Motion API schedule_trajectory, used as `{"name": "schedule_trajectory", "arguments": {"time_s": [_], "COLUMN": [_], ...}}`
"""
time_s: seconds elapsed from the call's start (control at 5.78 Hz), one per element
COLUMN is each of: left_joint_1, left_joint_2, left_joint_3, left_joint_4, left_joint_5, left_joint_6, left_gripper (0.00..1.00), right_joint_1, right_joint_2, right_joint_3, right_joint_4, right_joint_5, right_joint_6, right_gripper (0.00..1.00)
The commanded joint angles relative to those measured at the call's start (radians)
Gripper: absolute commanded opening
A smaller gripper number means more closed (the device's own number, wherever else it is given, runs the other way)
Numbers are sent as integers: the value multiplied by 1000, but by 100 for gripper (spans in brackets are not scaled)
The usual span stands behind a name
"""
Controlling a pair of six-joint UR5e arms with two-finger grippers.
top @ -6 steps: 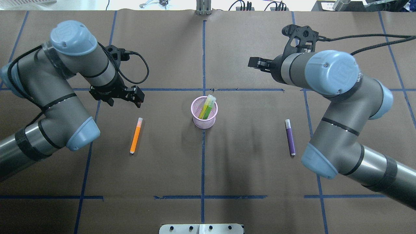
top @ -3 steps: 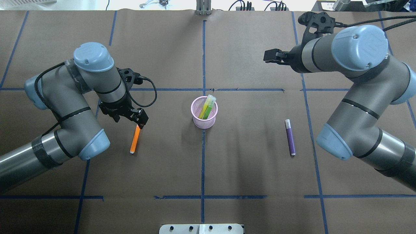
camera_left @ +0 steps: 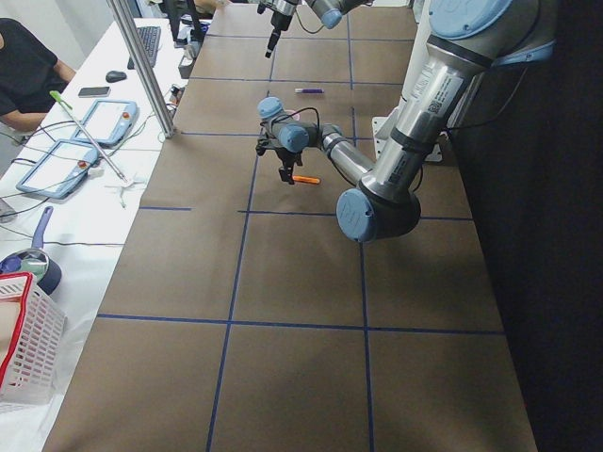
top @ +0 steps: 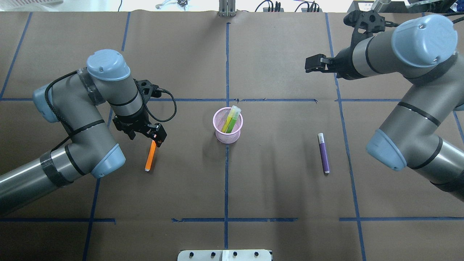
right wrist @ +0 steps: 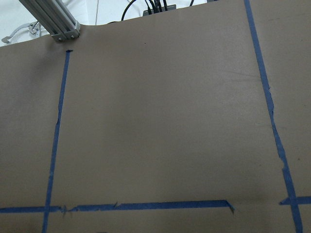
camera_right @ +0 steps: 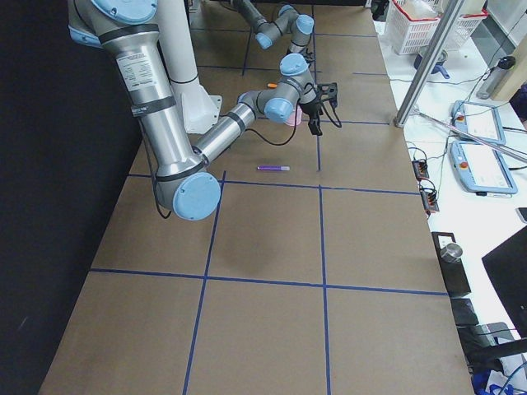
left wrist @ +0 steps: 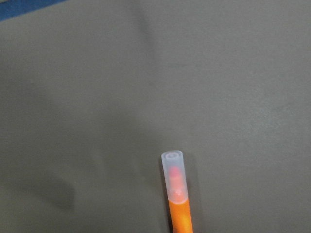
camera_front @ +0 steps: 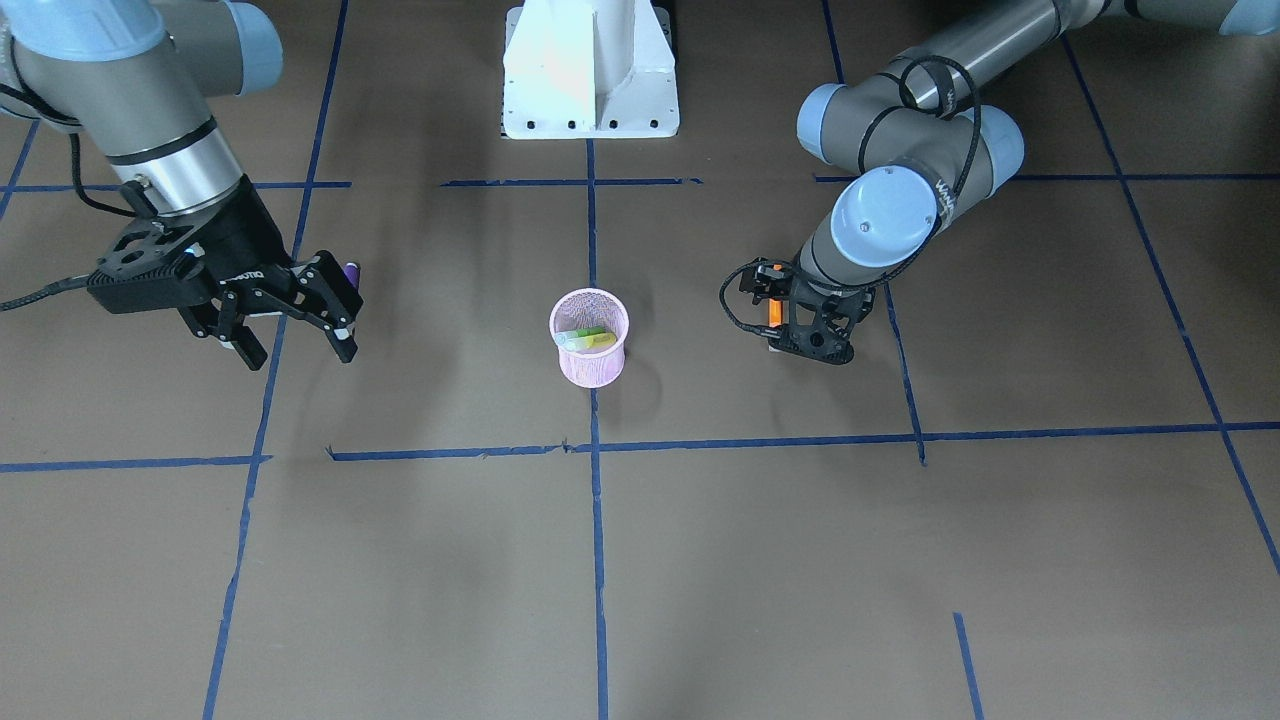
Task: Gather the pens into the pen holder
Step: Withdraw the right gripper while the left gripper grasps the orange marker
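The pink mesh pen holder [top: 227, 138] stands at the table's middle, also in the front-facing view [camera_front: 590, 366]. It holds a green pen and a yellow-green pen [top: 232, 116]. The orange pen [top: 149, 159] lies flat to its left. My left gripper [top: 144, 134] is open and low over this pen's pale cap end [left wrist: 172, 170], jaws astride it [camera_front: 805, 345]. The purple pen [top: 323, 154] lies flat to the holder's right. My right gripper [top: 313, 64] is open and empty, raised well beyond the purple pen [camera_front: 298, 345].
Blue tape lines cross the brown table cover [top: 272, 100]. The robot's white base [camera_front: 590, 70] sits at the near edge. A metal post [top: 226, 9] and cables stand at the far edge. The operators' side table holds tablets [camera_left: 94, 122] and a basket.
My left arm has come down and nearer, bringing its open gripper over the orange pen's cap end. My right arm has swung back and to the right, away from the centre.
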Motion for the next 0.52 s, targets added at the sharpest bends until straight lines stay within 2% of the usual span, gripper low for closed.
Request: {"name": "schedule_trajectory", "arguments": {"time_s": [0.0, 0.17, 0.35], "left_joint_1": [7, 23, 33], "left_joint_2": [-22, -24, -22], "left_joint_3": [30, 30, 30], "left_joint_4": [-3, -1, -1], "left_joint_5": [-2, -1, 5], "left_joint_6": [-103, -119, -119], "left_gripper": [87, 82, 73], "right_joint_1": [15, 15, 15], "right_joint_2": [-3, -5, -9], "right_joint_3": [-1, -4, -2], "right_joint_4": [4, 4, 6], "right_joint_5": [38, 39, 39], "right_joint_6": [-22, -22, -22], "right_gripper": [100, 100, 100]}}
